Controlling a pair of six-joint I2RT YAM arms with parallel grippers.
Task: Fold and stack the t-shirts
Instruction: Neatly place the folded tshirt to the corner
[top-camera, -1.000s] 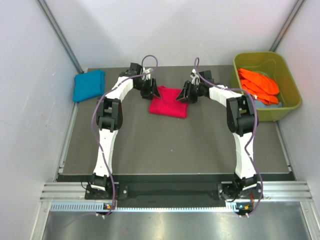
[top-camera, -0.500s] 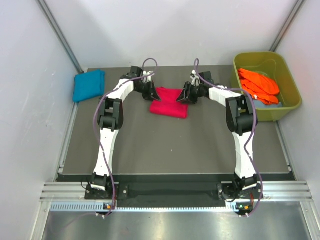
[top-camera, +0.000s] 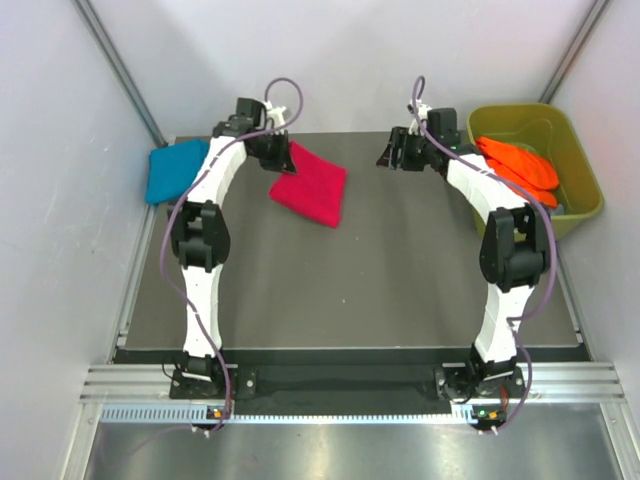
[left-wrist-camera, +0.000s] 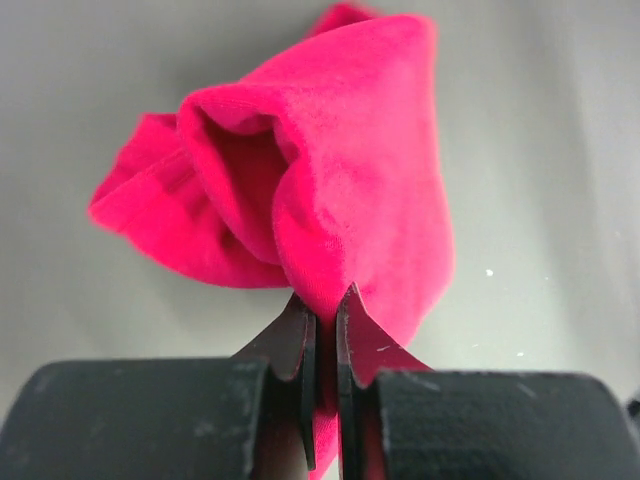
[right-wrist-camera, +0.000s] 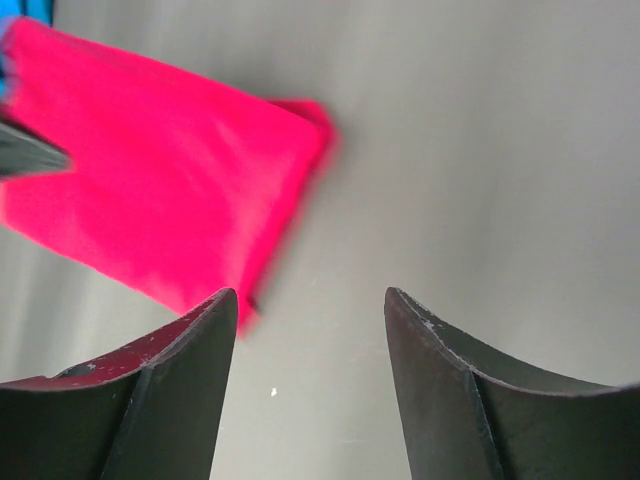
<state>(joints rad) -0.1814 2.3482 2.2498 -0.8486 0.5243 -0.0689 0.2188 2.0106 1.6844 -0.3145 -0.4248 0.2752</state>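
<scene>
A folded crimson-pink t-shirt (top-camera: 312, 186) hangs tilted over the back of the mat, pinched at its left corner by my left gripper (top-camera: 276, 152), which is shut on it. In the left wrist view the pink cloth (left-wrist-camera: 340, 190) bunches up from between the closed jaws of that gripper (left-wrist-camera: 324, 305). My right gripper (top-camera: 388, 156) hovers open to the shirt's right, apart from it; between its fingers (right-wrist-camera: 310, 300) lies only bare mat, with the pink shirt (right-wrist-camera: 160, 190) off to the left. A folded teal-blue t-shirt (top-camera: 177, 169) lies at the mat's far left. Orange and grey-blue t-shirts (top-camera: 517, 170) lie in the tub.
An olive-green plastic tub (top-camera: 576, 150) stands at the back right, beside the right arm. The dark mat (top-camera: 340, 290) ends at a metal rail in front, and white walls close in on both sides and behind.
The left gripper shut on the pink shirt's left corner and carried it up and leftward, tilting it. The right gripper let go, opened wider and drew back to the right.
</scene>
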